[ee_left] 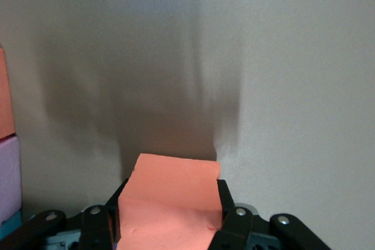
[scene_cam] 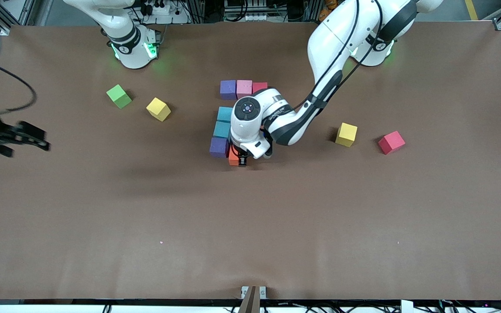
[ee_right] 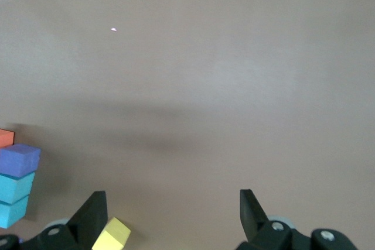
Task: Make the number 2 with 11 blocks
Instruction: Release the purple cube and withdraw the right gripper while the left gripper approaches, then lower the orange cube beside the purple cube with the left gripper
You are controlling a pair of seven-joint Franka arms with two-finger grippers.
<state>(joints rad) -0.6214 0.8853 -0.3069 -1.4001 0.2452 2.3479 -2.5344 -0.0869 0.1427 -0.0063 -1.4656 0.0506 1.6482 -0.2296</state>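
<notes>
Left gripper (scene_cam: 238,157) sits at frame center in the front view, jaws closed on an orange block (scene_cam: 233,158); the left wrist view shows the same orange block (ee_left: 171,203) pinched between the two fingers (ee_left: 233,223), low over the table (scene_cam: 102,208). That block is just beside a purple block (scene_cam: 218,146), on its left-arm side. Above the purple one in the front view run two blue blocks (scene_cam: 222,129), (scene_cam: 225,114), stacked as a column in the frame. Top row, upper center: another purple block (scene_cam: 228,89), a pink block (scene_cam: 244,88) and a red block (scene_cam: 259,86), touching in a line; the arm hides whatever lies under it. A loose red block (scene_cam: 391,142) lies at center right, with a yellow cube (scene_cam: 346,134) near it. A second yellow cube (scene_cam: 158,108) and a green cube (scene_cam: 119,96) sit upper left of center. Right gripper (scene_cam: 26,135) moves at the left edge of the front view, jaws wide apart and empty; the right wrist view shows its fingers (ee_right: 94,213) spread over bare table.
</notes>
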